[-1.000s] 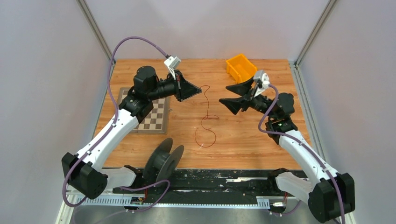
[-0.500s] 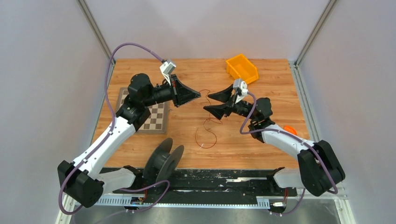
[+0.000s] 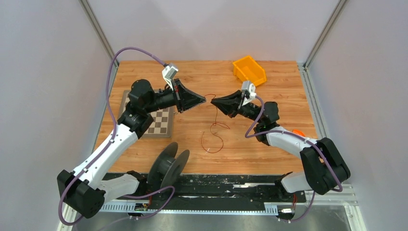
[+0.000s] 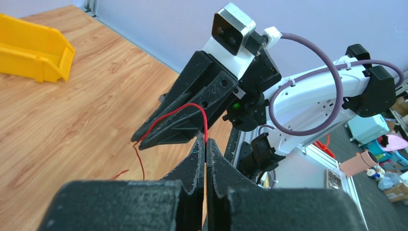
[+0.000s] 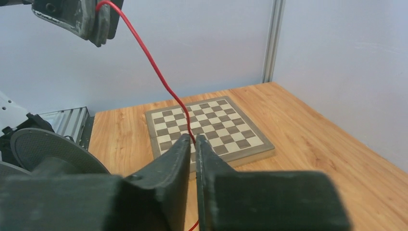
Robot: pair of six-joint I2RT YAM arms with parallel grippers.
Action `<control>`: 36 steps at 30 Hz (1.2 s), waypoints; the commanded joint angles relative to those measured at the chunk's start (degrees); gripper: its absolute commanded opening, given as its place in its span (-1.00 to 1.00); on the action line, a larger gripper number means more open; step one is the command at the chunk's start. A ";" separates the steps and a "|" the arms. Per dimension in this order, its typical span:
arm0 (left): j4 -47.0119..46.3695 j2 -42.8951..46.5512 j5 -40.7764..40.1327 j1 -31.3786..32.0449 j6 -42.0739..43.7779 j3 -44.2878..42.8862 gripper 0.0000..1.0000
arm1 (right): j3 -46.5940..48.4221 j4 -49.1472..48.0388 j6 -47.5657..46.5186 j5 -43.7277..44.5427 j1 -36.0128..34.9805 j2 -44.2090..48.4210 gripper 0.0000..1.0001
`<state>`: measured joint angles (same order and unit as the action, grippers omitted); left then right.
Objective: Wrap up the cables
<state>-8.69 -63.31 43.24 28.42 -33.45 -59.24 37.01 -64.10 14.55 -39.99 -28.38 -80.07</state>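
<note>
The cable is a hair-thin red wire (image 3: 210, 95) arching between my two grippers above the table, with its tail hanging down into loose loops (image 3: 212, 140) on the wood. My left gripper (image 3: 204, 100) is shut on the wire, which rises from its tips (image 4: 205, 140) and curves over as a red arc (image 4: 178, 110) to the right gripper (image 4: 138, 138). My right gripper (image 3: 213, 101) faces it, tip to tip. Its jaws (image 5: 193, 139) are pinched on the wire (image 5: 156, 72). The dark grey spool (image 3: 167, 166) stands at the near edge, untouched.
A checkerboard (image 3: 161, 121) lies under the left arm, and shows too as the checkerboard (image 5: 207, 125) in the right wrist view. A yellow bin (image 3: 248, 70) sits at the back right. A small orange object (image 3: 299, 132) lies by the right arm.
The right arm swung left to meet the left gripper, and its jaws went from wide open to pinched on the wire. The left gripper edged slightly toward the near side.
</note>
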 commanded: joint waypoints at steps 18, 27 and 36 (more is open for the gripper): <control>-3.27 3.22 0.11 0.14 -2.57 0.35 -1.00 | 2.08 -6.65 2.77 -3.86 -0.76 -2.42 -0.57; 2.05 4.58 -2.16 -0.02 0.11 0.19 -1.00 | -0.51 -8.35 5.27 0.89 -0.86 -0.09 -1.00; 43.89 10.83 -23.80 0.02 15.45 -7.46 0.23 | -0.47 21.65 -0.66 7.68 2.93 11.28 -1.00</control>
<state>13.72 -57.19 32.53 28.42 -26.61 -62.08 35.48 -58.35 18.26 -36.14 -26.39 -74.37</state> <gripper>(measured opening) 0.592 0.004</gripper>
